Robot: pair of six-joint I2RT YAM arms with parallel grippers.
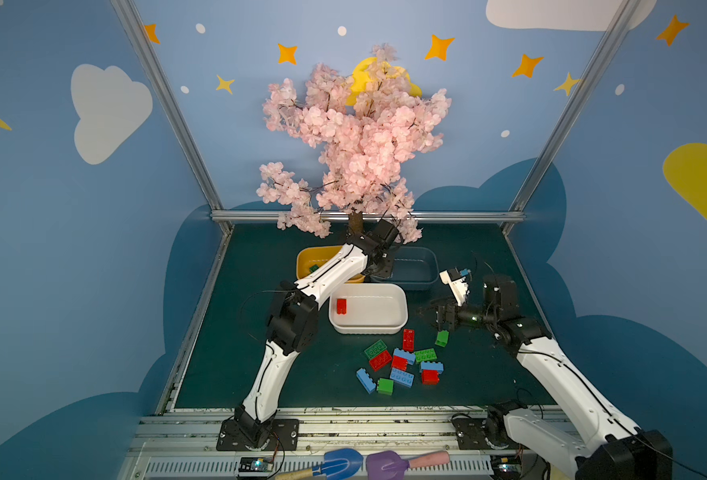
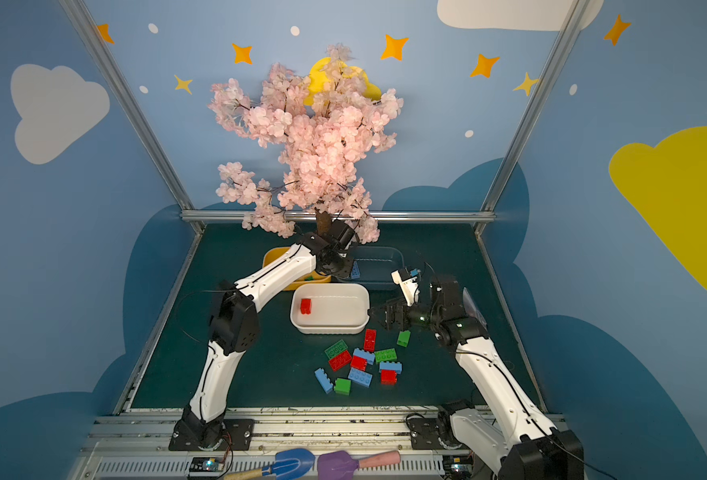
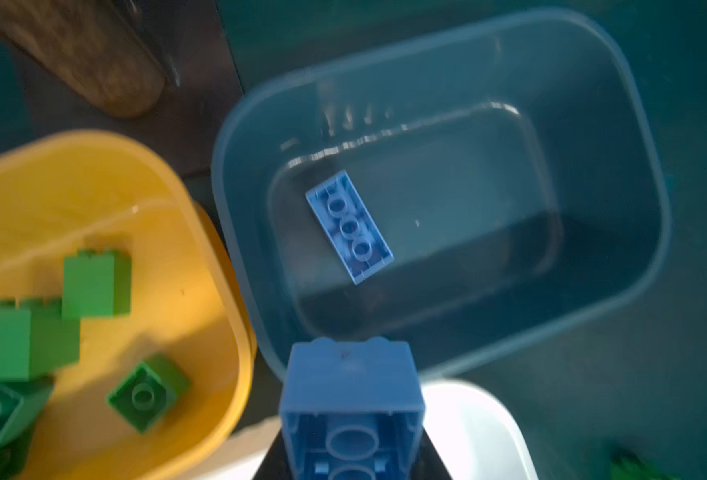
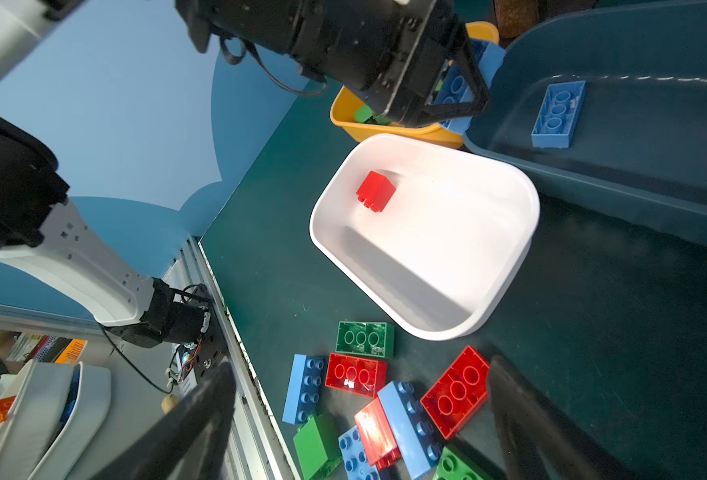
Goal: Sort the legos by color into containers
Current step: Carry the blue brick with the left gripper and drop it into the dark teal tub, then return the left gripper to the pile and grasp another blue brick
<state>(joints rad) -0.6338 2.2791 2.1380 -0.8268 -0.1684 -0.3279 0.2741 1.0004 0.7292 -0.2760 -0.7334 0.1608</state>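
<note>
The left claw (image 4: 455,95) is pinching a blue brick (image 3: 351,399) over the blue tub's (image 3: 617,137) near corner, likely for a colour-matched drop. The right claw (image 2: 374,312) is hanging wide open, empty, beside the white tub's (image 2: 331,330) right edge, near the pile (image 2: 360,365).

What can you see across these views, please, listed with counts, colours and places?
Tubs: three, yellow-orange, dark blue and white, mid-mat.
Green bricks: at least four, in the yellow-orange tub.
Oblong brick: one, light blue, underside up in the dark blue tub.
Red brick: one, in the white tub.
Loose bricks: twelve, four each red, green and light blue, on the mat in front of the white tub.
Blossom tree: one, pink, back of the mat.
Toy shovels: two, blue and purple, nearest the camera.
Left gripper: shut on a held brick, light blue, at the dark blue tub's rim.
Right gripper: open, empty, beside the white tub.
</note>
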